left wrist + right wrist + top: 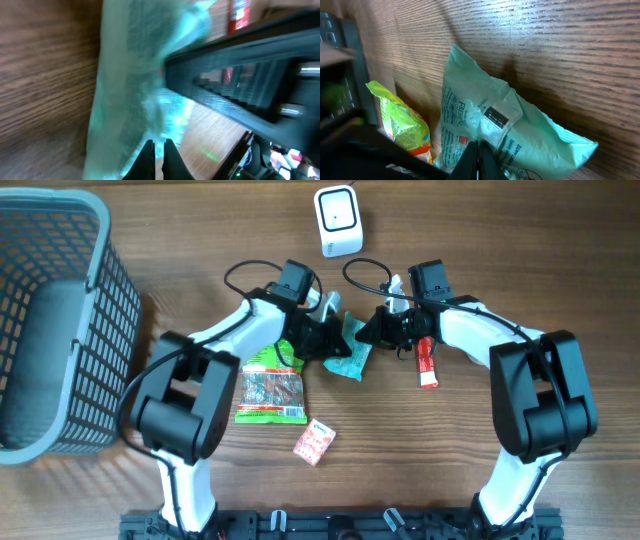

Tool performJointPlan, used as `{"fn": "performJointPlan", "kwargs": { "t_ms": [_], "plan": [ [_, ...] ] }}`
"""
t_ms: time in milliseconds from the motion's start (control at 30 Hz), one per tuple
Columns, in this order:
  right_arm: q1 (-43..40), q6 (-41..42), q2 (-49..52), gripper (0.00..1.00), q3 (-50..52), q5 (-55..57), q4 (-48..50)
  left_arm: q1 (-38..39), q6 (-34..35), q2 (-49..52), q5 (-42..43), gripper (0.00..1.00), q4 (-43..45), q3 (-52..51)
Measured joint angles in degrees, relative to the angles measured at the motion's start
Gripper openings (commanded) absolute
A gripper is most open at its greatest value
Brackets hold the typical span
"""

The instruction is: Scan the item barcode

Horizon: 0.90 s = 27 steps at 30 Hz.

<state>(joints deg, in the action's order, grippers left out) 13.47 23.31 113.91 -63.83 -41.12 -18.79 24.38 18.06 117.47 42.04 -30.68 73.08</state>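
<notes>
A mint-green packet (352,358) sits mid-table between both arms, below the white scanner (338,220). My left gripper (328,340) meets the packet's left edge. In the left wrist view its tips (158,145) stand shut, pinching the blurred mint film (130,75). My right gripper (378,330) meets the packet's right side. In the right wrist view its tips (477,146) are shut on a fold of the packet (535,137). The packet's black barcode (496,117) faces that camera, just above the tips.
A grey basket (50,320) fills the left side. A green snack bag (270,390) and a small red-white sachet (314,442) lie below the left gripper. A red stick pack (427,362) lies under the right arm. The right arm (240,75) crosses the left wrist view.
</notes>
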Motion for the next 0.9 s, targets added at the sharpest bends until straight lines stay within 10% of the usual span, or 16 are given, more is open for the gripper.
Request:
{"fn": "performJointPlan", "kwargs": {
  "t_ms": [900],
  "plan": [
    [0.24, -1.25, 0.00, 0.13, -0.02, -2.34, -1.79, 3.02, 0.50, -0.04, -12.87, 0.04, -8.61, 1.79]
  ]
}}
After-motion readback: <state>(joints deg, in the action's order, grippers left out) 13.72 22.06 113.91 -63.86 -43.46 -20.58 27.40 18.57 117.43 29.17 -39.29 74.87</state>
